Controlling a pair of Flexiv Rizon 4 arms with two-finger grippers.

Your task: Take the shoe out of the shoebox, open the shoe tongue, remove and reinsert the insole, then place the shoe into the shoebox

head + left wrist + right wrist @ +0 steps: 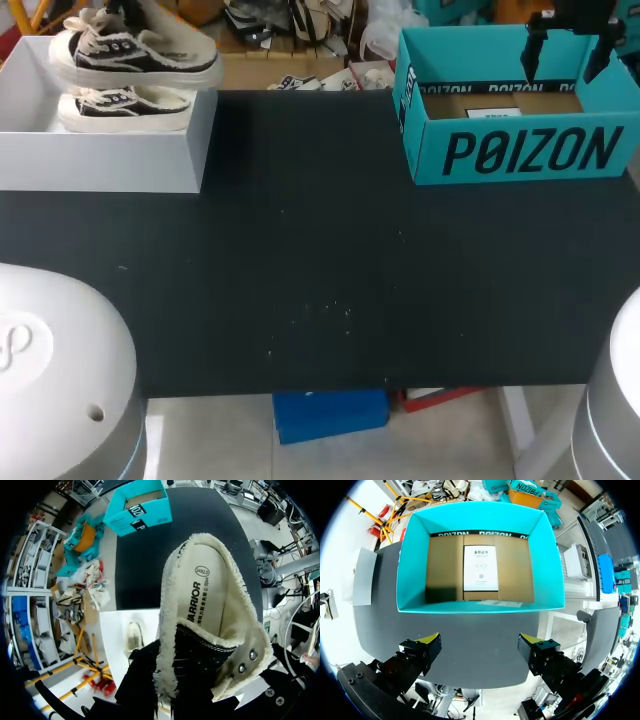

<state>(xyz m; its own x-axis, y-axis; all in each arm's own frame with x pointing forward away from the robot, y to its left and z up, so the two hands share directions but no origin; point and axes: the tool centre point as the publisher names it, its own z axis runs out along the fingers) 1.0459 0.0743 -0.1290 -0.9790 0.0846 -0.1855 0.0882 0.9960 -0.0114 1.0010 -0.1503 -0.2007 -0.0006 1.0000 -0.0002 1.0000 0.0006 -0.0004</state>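
Observation:
A black-and-cream fleece-lined shoe (pixel 135 55) hangs just above the white shoebox (pixel 100 160) at the table's far left. My left gripper (pixel 120 12) is shut on it from above. In the left wrist view this shoe (pixel 210 610) fills the space at the fingers, its cream insole (pixel 205 595) in plain sight and the fingertips hidden. A second, matching shoe (pixel 125 105) lies inside the white shoebox (pixel 112 630). My right gripper (pixel 567 55) hangs open and empty over the teal box (pixel 520 140). Its fingers (pixel 427 642) stand wide apart.
The teal box (pixel 480 525) at the far right holds only a brown cardboard floor with a white card (pixel 480 567). Dark tabletop (pixel 320 270) stretches between the two boxes and toward the near edge.

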